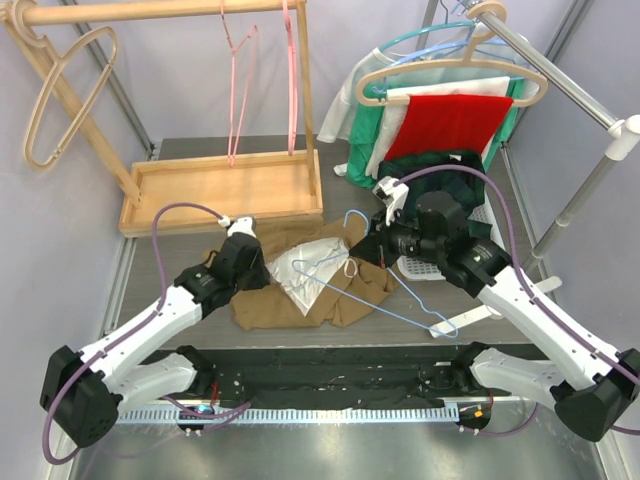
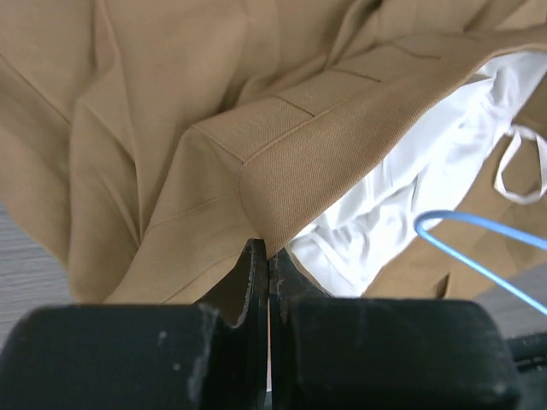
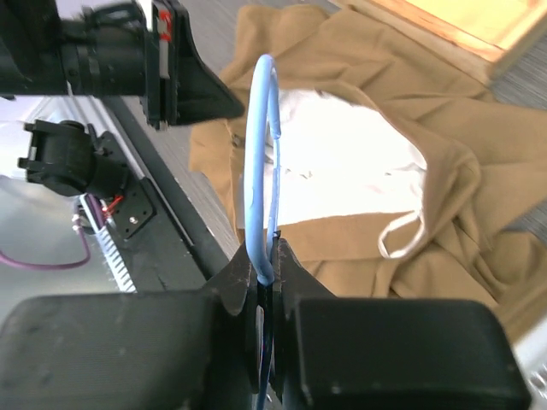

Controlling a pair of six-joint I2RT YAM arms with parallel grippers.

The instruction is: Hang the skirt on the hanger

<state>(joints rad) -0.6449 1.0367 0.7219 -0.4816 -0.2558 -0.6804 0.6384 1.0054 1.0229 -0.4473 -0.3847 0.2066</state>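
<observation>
While the skirt [image 1: 262, 305] lies crumpled on the counter [image 1: 150, 250] just before the wooden tray [image 1: 220, 190], left fingers [image 2: 253, 282] pinch its waistband corner [image 2: 282, 137] and right fingers [image 3: 232, 286] clamp the blue hanger [image 3: 259, 171]. Best to lift the waistband taut so the hanger slips inside.

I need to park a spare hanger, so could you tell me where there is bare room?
The wooden tray is bare, as is the grey strip between it and the left arm. Crowded middle: skirt, blue hanger, right arm.
</observation>
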